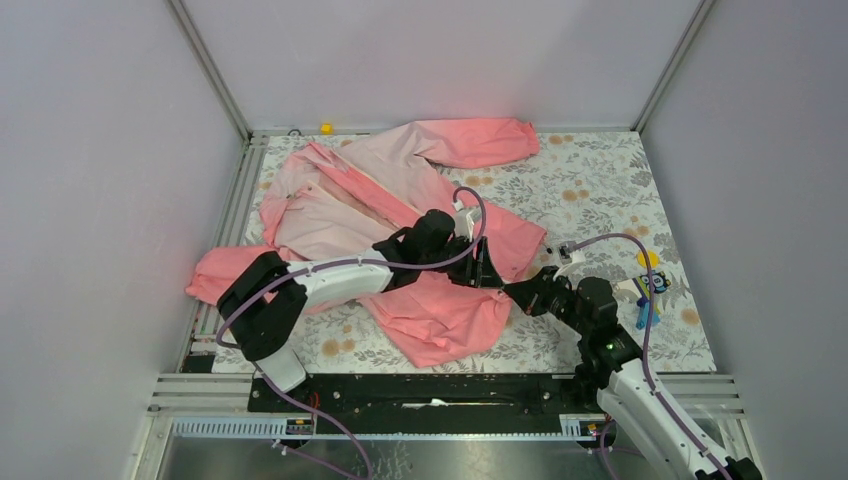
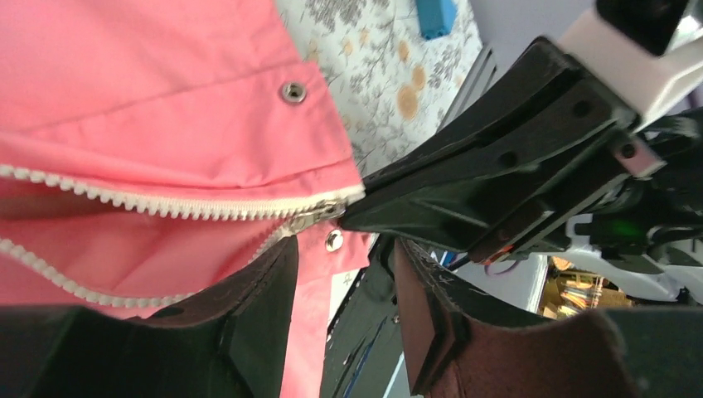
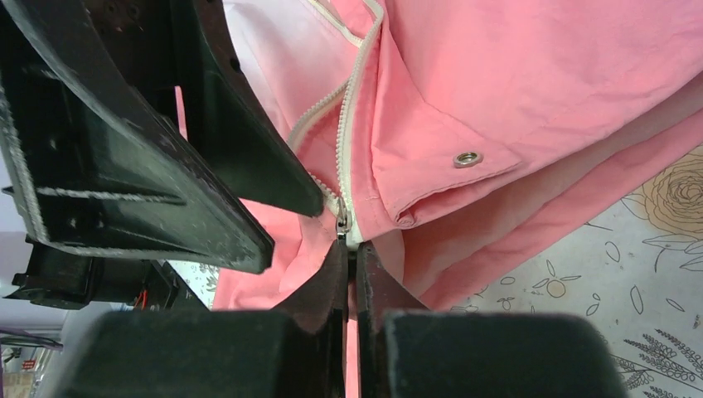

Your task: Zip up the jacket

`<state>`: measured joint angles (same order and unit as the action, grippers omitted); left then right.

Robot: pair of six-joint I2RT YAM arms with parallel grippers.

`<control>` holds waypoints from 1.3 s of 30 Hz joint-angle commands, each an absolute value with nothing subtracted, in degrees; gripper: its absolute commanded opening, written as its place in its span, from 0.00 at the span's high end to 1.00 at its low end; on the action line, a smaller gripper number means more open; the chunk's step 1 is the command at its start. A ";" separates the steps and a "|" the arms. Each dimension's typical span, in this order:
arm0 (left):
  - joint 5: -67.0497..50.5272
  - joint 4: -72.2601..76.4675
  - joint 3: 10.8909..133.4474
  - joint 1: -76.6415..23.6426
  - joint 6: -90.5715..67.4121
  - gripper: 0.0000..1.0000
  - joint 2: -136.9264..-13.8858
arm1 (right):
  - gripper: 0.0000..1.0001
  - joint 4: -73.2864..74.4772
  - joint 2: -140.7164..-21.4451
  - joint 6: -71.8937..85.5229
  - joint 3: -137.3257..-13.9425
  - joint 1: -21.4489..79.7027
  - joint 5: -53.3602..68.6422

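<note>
The jacket [image 1: 340,200] lay spread on the table [image 1: 600,190], hem [image 3: 390,217] nearest the arms. The right gripper [image 3: 351,274] was clamped on the hem at the foot of the zipper [image 2: 166,203]. The left gripper [image 2: 340,307], jaws apart and holding nothing, hovered beside the pull [image 2: 313,217]. The unzipped teeth ran away toward the far left, over open fabric.

Pale grey walls [image 1: 450,60], floral tabletop [image 1: 600,190]

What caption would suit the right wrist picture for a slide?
Right gripper pinching the pink jacket at the bottom of its open zipper.
</note>
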<state>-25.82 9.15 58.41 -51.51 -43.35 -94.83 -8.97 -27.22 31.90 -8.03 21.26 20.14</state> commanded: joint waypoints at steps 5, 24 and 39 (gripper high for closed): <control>-26.11 6.82 62.04 -52.80 -41.07 0.53 -96.24 | 1.00 -10.19 -26.81 30.85 -9.25 21.45 19.85; -18.66 5.02 62.84 -52.85 -41.40 0.39 -98.13 | 1.00 -10.11 -26.02 30.73 -8.85 21.44 20.30; -26.08 13.10 60.00 -53.35 -46.05 0.58 -97.69 | 1.00 -10.11 -25.97 30.82 -8.66 21.45 20.25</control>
